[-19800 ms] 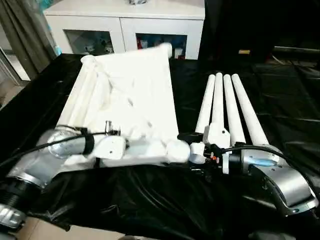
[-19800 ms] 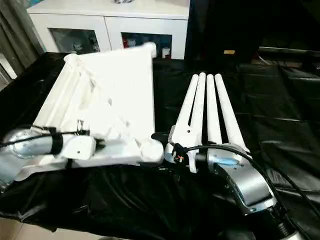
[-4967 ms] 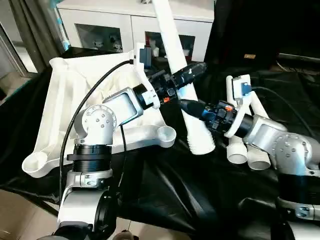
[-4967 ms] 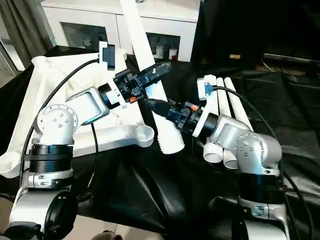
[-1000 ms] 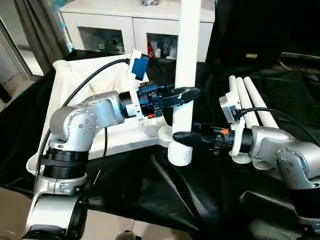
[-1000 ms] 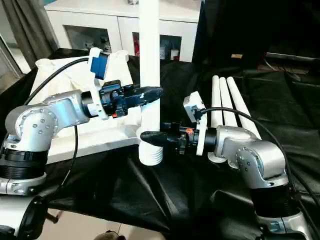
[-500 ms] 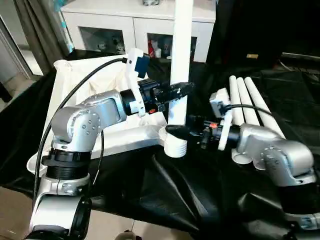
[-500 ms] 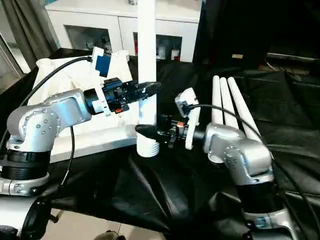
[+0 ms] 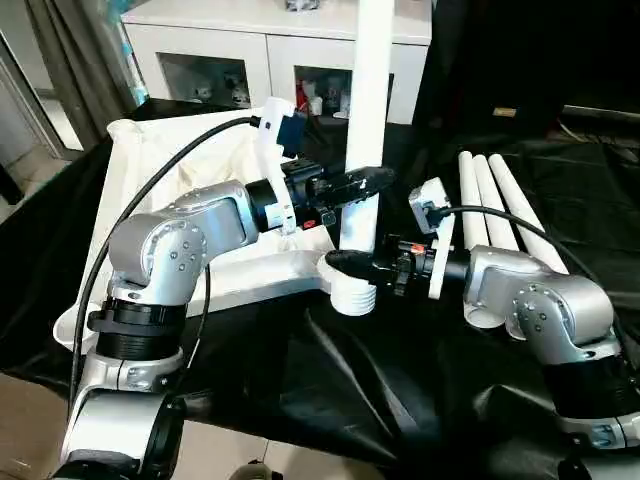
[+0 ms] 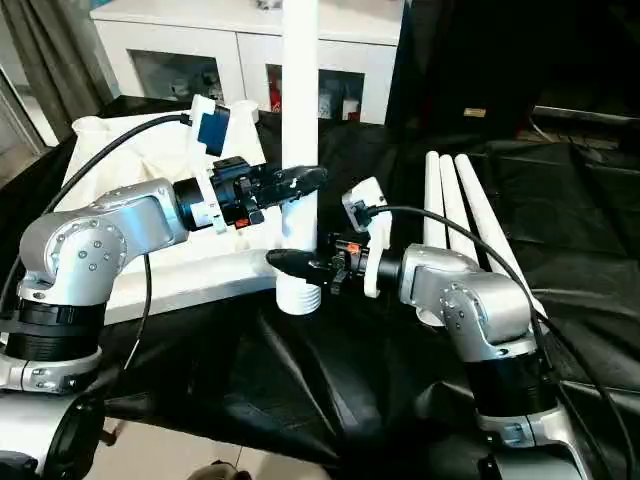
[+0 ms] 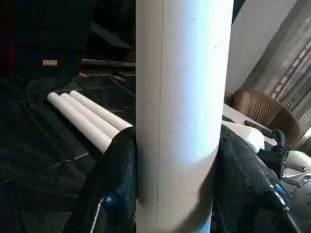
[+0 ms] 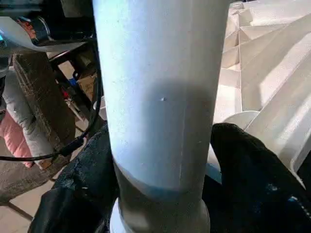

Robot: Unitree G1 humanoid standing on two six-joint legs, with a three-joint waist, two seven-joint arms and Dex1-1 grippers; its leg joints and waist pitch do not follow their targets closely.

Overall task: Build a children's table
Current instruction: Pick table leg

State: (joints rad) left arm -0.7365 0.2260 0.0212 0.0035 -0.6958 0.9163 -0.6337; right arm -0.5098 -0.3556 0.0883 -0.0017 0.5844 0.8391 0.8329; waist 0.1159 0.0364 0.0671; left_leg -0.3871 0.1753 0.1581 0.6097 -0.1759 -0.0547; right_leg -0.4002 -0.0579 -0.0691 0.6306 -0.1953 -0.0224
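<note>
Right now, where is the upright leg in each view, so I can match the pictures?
Left eye: upright leg stands centre, running off the top edge.
Right eye: left of centre, also cut at the top.
Left wrist: the wide white column in the middle.
Right wrist: the wide column left of centre.
Shared landmark: the three spare legs on the black cloth, also in the left wrist view.

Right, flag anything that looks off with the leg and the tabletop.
The upright leg is not in a socket: its ribbed end hangs just beside the tabletop's near corner socket, over the black cloth. The left gripper and right gripper both flank it. Three spare legs lie neatly parallel.
</note>
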